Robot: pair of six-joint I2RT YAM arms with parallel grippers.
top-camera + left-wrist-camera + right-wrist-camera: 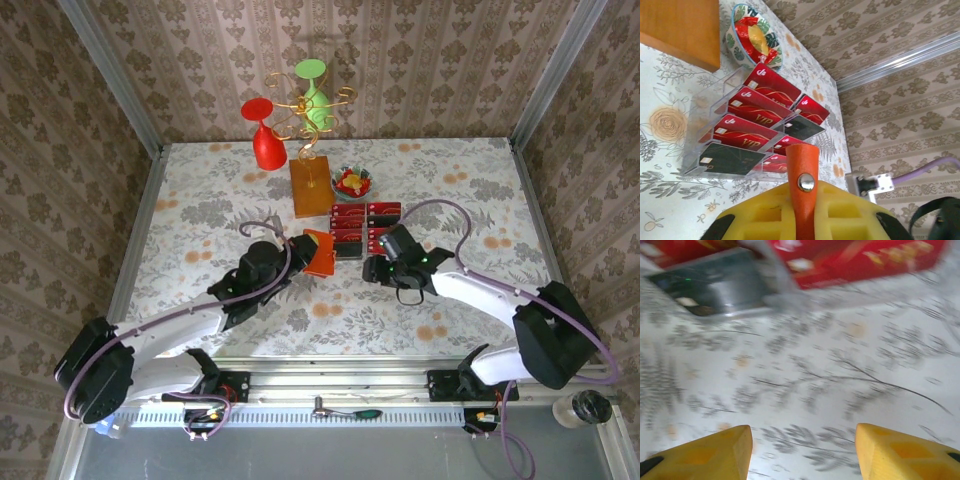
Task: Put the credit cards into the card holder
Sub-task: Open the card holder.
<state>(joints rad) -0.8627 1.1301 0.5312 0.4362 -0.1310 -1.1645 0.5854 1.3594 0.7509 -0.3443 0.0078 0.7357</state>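
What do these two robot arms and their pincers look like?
The left arm and right arm are smooth white tubes with bulky black joints, a purple cable looping along each. The right gripper ends in two blocky yellow fingers with square recesses; the left gripper matches.

blurred cards, clipped edges
the right wrist view is smeared: the credit cards (855,260) at 12 o'clock run off the top edge, print unreadable. in the left wrist view the card holder (801,170) is partly hidden behind the orange piece in the yellow jaws at 6 o'clock; the wooden block (680,27) at 11 o'clock and the bowl (752,35) at 12 o'clock are cut off.
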